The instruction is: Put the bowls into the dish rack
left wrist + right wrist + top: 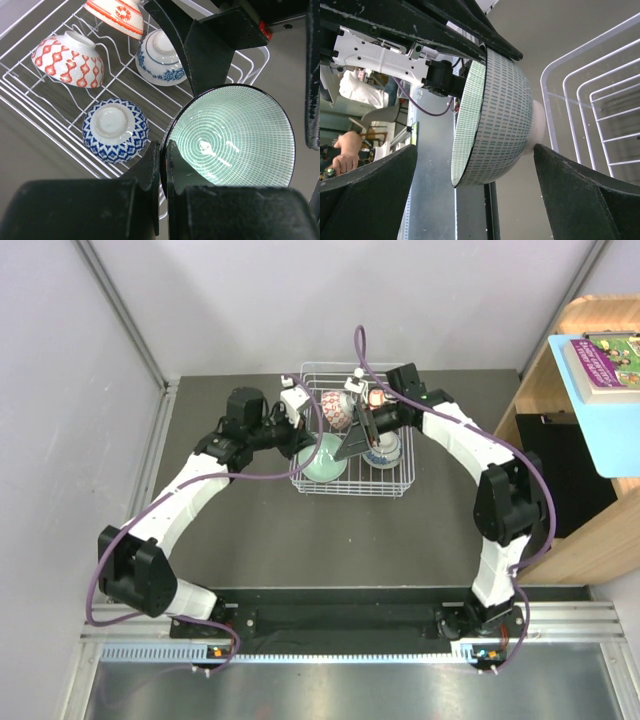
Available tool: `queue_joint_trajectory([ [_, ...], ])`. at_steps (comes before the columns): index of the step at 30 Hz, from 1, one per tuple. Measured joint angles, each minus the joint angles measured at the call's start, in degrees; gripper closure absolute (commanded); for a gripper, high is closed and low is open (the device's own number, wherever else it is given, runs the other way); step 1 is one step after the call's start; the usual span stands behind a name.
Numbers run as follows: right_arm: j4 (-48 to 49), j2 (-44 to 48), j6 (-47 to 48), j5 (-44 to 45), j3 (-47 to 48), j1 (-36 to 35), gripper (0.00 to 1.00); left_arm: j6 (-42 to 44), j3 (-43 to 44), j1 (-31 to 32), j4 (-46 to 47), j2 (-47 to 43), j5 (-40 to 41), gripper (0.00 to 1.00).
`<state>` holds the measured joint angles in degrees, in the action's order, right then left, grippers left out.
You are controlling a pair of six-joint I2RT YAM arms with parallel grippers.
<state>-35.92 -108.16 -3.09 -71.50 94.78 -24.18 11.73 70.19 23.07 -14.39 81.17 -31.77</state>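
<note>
You have 5 bowls in view & 1 dish rack (pixel 350 490). 4 bowls lie upside down inside the rack, foot rings up: 2 orange-red bowls (pixel 67 60) (pixel 117 15) toward the far side, and 2 blue-and-white bowls (pixel 115 130) (pixel 160 57). The 5th, the pale green bowl (pixel 235 135), is held on edge in the air above the near-left corner of the rack. Your left gripper (pixel 162 155) is closed on its rim, 1 finger inside, 1 outside. Your right gripper (pixel 475 150) is wide open and holds nothing; the green bowl is between its 2 fingers. This bowl does not rest on the wires
</note>
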Motion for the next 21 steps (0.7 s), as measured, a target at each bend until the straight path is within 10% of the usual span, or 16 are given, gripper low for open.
queue_joint_trajectory([
  [21, 0.42, -2.91, 0.5, 0.39, 0.0, 0.61, 0.01, 0.42, 0.2, 1.68, 0.57, -1.03, 1.57, 1.0],
])
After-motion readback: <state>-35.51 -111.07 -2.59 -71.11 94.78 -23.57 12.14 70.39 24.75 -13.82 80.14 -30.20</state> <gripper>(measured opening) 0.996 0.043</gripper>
